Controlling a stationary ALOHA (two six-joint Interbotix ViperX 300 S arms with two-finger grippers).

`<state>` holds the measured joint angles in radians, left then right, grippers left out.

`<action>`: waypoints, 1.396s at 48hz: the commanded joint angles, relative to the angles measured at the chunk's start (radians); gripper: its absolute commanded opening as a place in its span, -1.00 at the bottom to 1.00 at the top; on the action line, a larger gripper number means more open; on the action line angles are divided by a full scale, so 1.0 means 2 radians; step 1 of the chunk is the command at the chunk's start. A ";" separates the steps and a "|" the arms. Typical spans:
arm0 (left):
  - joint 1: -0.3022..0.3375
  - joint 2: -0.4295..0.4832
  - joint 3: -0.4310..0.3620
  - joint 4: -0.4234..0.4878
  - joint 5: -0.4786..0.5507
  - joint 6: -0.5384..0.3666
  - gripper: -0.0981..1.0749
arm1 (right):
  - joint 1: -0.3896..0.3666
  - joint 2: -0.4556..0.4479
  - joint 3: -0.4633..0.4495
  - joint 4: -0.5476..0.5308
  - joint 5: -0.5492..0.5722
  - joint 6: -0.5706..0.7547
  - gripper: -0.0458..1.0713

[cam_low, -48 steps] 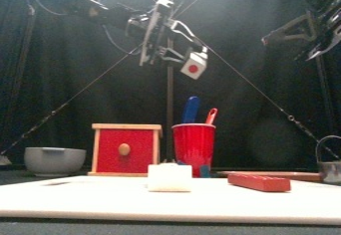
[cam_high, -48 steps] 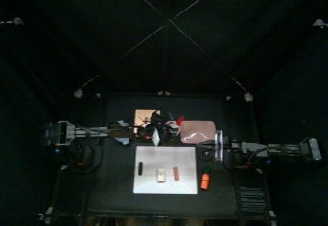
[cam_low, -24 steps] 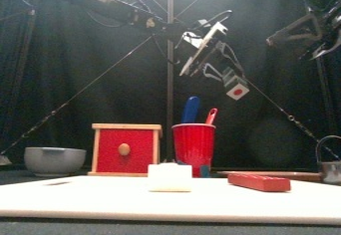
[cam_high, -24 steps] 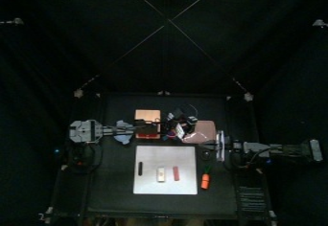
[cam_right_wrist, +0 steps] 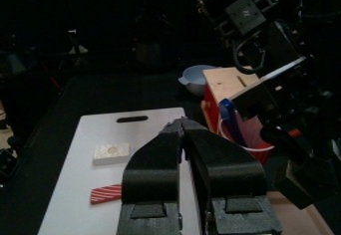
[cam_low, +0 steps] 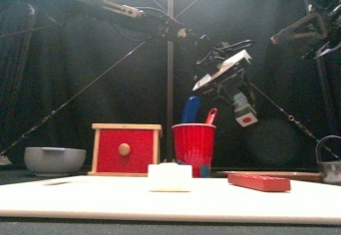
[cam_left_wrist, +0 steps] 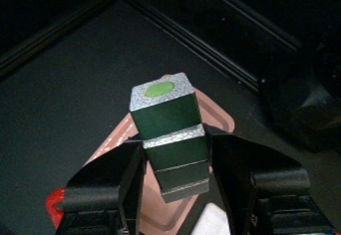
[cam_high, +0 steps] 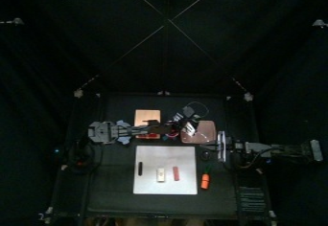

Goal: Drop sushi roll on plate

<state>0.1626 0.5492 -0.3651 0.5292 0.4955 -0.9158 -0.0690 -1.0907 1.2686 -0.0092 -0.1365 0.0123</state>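
One sushi roll (cam_left_wrist: 170, 139), one plate (cam_left_wrist: 173, 194) and one red cup (cam_low: 194, 147) were visible. There was one red box (cam_low: 126, 148) and one grey bowl (cam_low: 54, 159).

Black curtains (cam_low: 80, 70) — small black table (cam_high: 118, 172)

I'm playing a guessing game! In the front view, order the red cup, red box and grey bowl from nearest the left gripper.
1. red cup, below and left of the left gripper
2. red box, further left
3. grey bowl, far left edge
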 commanded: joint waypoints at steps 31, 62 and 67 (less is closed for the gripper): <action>0.000 0.065 -0.089 -0.177 0.038 0.143 0.59 | 0.005 0.007 -0.011 0.000 0.005 0.000 -0.89; 0.015 0.035 -0.084 -0.128 0.041 0.149 0.82 | 0.005 0.008 -0.007 0.001 0.005 0.000 -0.89; 0.014 0.013 -0.069 -0.096 0.046 0.155 0.82 | 0.005 0.009 -0.007 0.001 0.005 0.000 -0.89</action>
<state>0.1917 0.6596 -0.5001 0.2930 0.5844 -0.6090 -0.0614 -1.0891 1.2686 -0.0077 -0.1227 0.0123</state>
